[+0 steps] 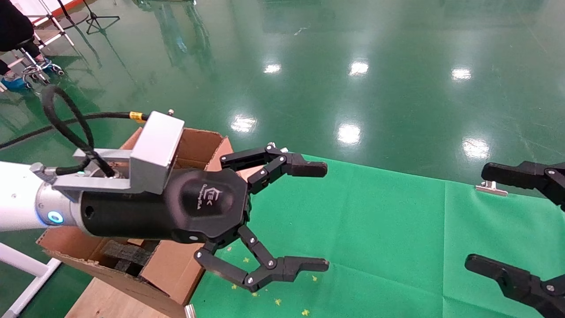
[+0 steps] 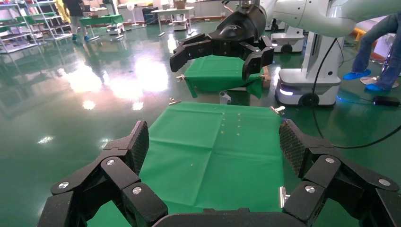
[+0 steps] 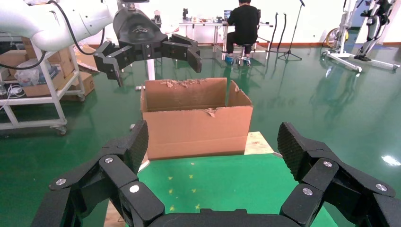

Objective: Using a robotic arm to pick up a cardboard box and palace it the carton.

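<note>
My left gripper (image 1: 324, 216) hangs spread wide and empty over the green cloth (image 1: 375, 247). Just behind its wrist stands the carton (image 3: 196, 120), flaps up. Farther off across the cloth, my right gripper (image 1: 474, 221) is also spread. I see no cardboard box on the cloth.

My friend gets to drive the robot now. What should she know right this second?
Left gripper: open, holding nothing, up in the air beside the carton, over the green cloth.
Right gripper: open, holding nothing, parked at the cloth's other side.
Carton: flaps up, at the left end of the table, with black foam inside.
Cardboard box: not visible on the cloth. It may already be in the carton, but the head view does not show enough of the inside to tell.
Done: unclear.
Left: look into the carton first; if the box is not there, find it and place it inside.
</note>
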You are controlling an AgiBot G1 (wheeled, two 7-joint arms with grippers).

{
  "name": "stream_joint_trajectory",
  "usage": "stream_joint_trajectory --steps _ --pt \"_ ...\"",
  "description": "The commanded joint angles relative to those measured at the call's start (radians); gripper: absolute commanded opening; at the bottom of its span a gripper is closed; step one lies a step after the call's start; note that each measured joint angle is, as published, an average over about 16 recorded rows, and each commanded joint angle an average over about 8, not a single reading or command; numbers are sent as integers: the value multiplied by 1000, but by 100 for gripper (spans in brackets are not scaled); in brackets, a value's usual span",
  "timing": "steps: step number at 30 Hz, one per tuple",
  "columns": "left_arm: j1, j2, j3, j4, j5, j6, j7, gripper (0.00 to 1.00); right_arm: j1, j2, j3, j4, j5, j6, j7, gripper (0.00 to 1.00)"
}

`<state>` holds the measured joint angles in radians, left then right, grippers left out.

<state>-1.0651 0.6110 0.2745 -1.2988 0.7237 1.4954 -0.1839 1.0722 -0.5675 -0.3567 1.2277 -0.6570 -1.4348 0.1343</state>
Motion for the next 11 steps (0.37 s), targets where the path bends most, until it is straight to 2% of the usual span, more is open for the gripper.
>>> stream_joint_trajectory --steps 1,11 --pt "-2 0 1 4 2 0 -1 100 0 0 0 0 0 0 0 100" --pt "-7 0 4 12 5 0 -3 100 0 0 0 0 0 0 0 100"
